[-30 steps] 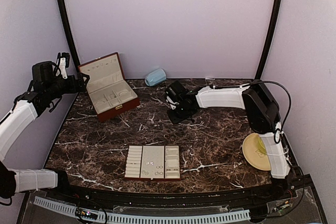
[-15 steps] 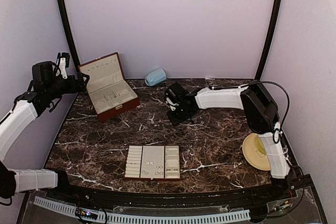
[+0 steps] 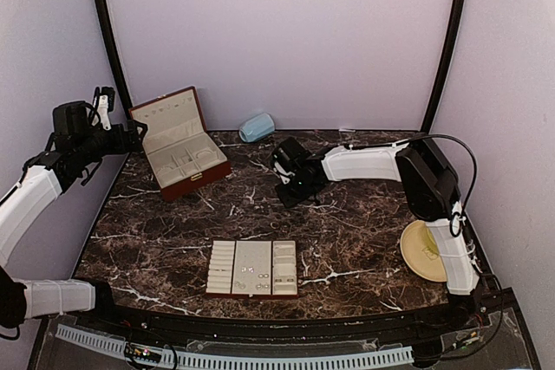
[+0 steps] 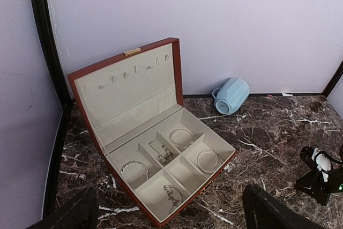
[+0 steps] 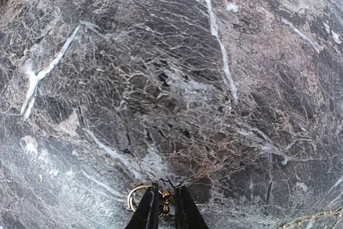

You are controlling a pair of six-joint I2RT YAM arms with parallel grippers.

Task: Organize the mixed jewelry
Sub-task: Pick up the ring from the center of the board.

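Right end effector (image 5: 165, 207) fingers pinching gold ring (image 5: 138, 196) on marble table (image 5: 187, 79)

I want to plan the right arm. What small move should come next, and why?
Probably finish closing the right gripper and then lift a little. Its fingers are nearly together around the clasp of a gold ring that lies on the marble table, so a grasp seems almost made.
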